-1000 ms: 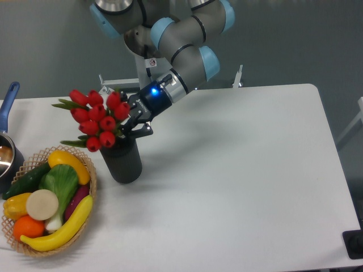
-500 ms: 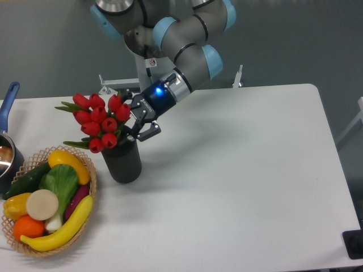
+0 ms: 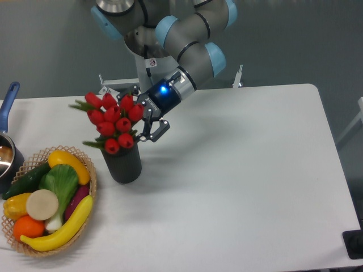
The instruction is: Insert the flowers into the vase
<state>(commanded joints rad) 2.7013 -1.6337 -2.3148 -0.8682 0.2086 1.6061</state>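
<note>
White table (image 3: 244, 170) with rounded corners, plain grey-green wall (image 3: 295, 39) behind, soft even light

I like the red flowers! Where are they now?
The flowers stick out of the dark vase on the table's left side, just right of the fruit basket, with the claw beside them.

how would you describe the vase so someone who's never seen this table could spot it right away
On the white table, look to the left part, just right of the wicker basket of fruit and vegetables. The vase is the dark, ribbed upright cylinder there, below the gripper. Unlike anything nearby, it has red tulip flowers rising from its mouth.
</note>
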